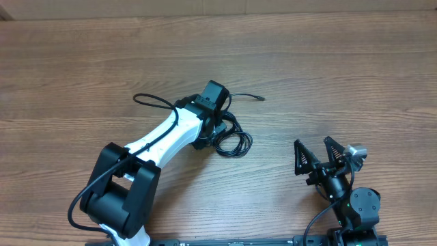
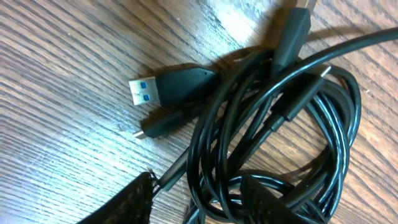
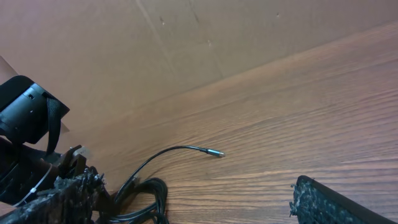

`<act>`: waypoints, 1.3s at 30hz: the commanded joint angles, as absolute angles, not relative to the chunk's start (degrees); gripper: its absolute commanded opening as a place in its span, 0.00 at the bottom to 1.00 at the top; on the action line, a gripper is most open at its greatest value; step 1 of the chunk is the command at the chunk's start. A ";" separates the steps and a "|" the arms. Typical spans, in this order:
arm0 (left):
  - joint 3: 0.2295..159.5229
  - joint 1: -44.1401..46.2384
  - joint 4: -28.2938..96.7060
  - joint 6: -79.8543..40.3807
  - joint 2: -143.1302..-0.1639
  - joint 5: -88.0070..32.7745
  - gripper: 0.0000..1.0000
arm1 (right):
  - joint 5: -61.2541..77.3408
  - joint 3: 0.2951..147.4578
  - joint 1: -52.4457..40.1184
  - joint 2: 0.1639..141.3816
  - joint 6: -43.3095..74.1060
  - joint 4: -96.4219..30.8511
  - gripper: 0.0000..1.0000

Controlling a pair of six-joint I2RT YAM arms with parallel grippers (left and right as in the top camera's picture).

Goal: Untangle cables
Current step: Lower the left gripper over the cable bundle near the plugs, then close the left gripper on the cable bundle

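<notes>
The cables (image 1: 233,142) lie as a bundle of thin black loops mid-table, with one loose end (image 1: 258,99) reaching right. My left gripper (image 1: 217,130) is low over the bundle, mostly hidden by its wrist. In the left wrist view several strands (image 2: 217,155) run between the fingers of the left gripper (image 2: 199,202), which are partly open. A blue-tipped USB plug (image 2: 144,91) and a smaller plug (image 2: 149,129) lie beside the loops. My right gripper (image 1: 311,141) stands open near the front right, apart from the cables (image 3: 149,193).
The left arm's white link (image 1: 164,137) stretches from the front left toward the bundle. A brown cardboard wall (image 3: 186,37) runs along the table's far edge. Bare wooden tabletop (image 1: 355,75) lies between the two grippers and behind them.
</notes>
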State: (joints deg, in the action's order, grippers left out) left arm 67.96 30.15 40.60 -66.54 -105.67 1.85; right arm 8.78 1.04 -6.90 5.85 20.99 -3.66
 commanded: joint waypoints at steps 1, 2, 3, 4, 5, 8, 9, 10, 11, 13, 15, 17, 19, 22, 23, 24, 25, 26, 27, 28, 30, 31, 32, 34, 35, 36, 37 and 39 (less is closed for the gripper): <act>69.17 30.46 40.23 -66.89 -106.61 4.43 0.49 | 8.64 0.49 -7.33 5.87 21.43 -3.29 1.00; 69.17 30.46 40.25 -66.89 -106.61 4.93 0.49 | 8.64 0.49 -7.33 5.87 21.43 -3.29 1.00; 69.17 30.46 40.27 -66.89 -106.61 4.86 0.50 | 8.64 0.49 -7.33 5.87 21.43 -3.29 1.00; 69.17 30.46 40.27 -66.87 -106.61 4.69 0.51 | 8.64 0.49 -7.33 5.87 21.43 -3.29 1.00; 69.17 30.46 40.32 -66.87 -106.61 4.27 0.52 | 8.64 0.49 -7.33 5.87 21.43 -3.29 1.00; 69.47 30.39 41.60 -66.89 -106.61 1.43 0.45 | 8.64 0.49 -7.33 5.87 21.43 -3.29 1.00; 70.19 30.39 42.46 -66.87 -106.59 1.06 0.46 | 8.62 0.49 -7.33 5.87 21.43 -3.29 1.00; 71.26 30.39 43.64 -66.85 -106.59 0.69 0.49 | 8.64 0.49 -7.33 5.87 21.43 -3.29 1.00; 72.64 30.44 45.01 -66.30 -106.59 0.60 0.50 | 8.64 0.49 -7.33 5.87 21.43 -3.29 1.00; 75.40 30.63 48.14 -65.14 -106.59 1.10 0.53 | 8.64 0.49 -7.33 5.87 21.43 -3.29 1.00; 78.04 30.81 51.90 -65.17 -106.61 2.83 0.55 | 8.64 0.49 -7.33 5.87 21.43 -3.29 1.00; 80.36 30.81 55.09 -65.28 -106.61 3.53 0.57 | 8.64 0.49 -7.33 5.87 21.43 -3.29 1.00; 81.28 30.81 55.75 -65.39 -106.61 3.36 0.60 | 8.64 0.49 -7.33 5.87 21.43 -3.29 1.00; 81.21 30.81 55.57 -66.15 -106.61 3.60 0.61 | 8.64 0.49 -7.33 5.87 21.43 -3.29 1.00; 81.08 30.81 55.48 -66.52 -106.61 3.62 0.61 | 8.64 0.49 -7.33 5.87 21.43 -3.31 1.00; 81.08 30.83 55.46 -66.94 -106.63 3.62 0.60 | 8.64 0.49 -7.33 5.87 21.43 -3.31 1.00; 81.08 30.83 55.40 -67.20 -106.63 3.62 0.60 | 8.64 0.49 -7.33 5.87 21.43 -3.29 1.00; 81.06 30.83 55.24 -67.42 -106.63 3.68 0.60 | 8.64 0.49 -7.33 5.87 21.43 -3.31 1.00; 81.06 30.85 55.07 -67.59 -106.72 3.99 0.60 | 8.64 0.49 -7.33 5.87 21.43 -3.31 1.00; 81.06 30.92 55.09 -68.14 -106.85 4.49 0.60 | 8.64 0.49 -7.33 5.87 21.41 -3.31 1.00; 81.06 31.31 55.05 -68.95 -107.50 4.93 0.59 | 8.64 0.49 -7.33 5.87 21.43 -3.31 1.00; 81.06 31.57 55.02 -69.36 -107.98 5.02 0.59 | 8.64 0.49 -7.33 5.87 21.41 -3.31 1.00; 81.06 31.83 54.96 -69.49 -108.47 4.99 0.60 | 8.62 0.49 -7.33 5.87 21.41 -3.31 1.00; 81.06 32.88 53.69 -69.49 -110.48 4.86 0.60 | 8.62 0.49 -7.33 5.87 21.41 -3.31 1.00; 81.06 33.28 53.17 -69.49 -111.22 4.86 0.60 | 8.62 0.49 -7.33 5.87 21.41 -3.31 1.00; 81.06 33.67 52.60 -69.49 -112.12 4.86 0.61 | 8.62 0.49 -7.33 5.87 21.41 -3.31 1.00; 81.06 33.98 52.18 -69.49 -112.92 4.89 0.61 | 8.62 0.49 -7.33 5.87 21.41 -3.31 1.00; 81.06 34.48 51.48 -69.52 -114.41 4.86 0.62 | 8.62 0.49 -7.33 5.87 21.41 -3.31 1.00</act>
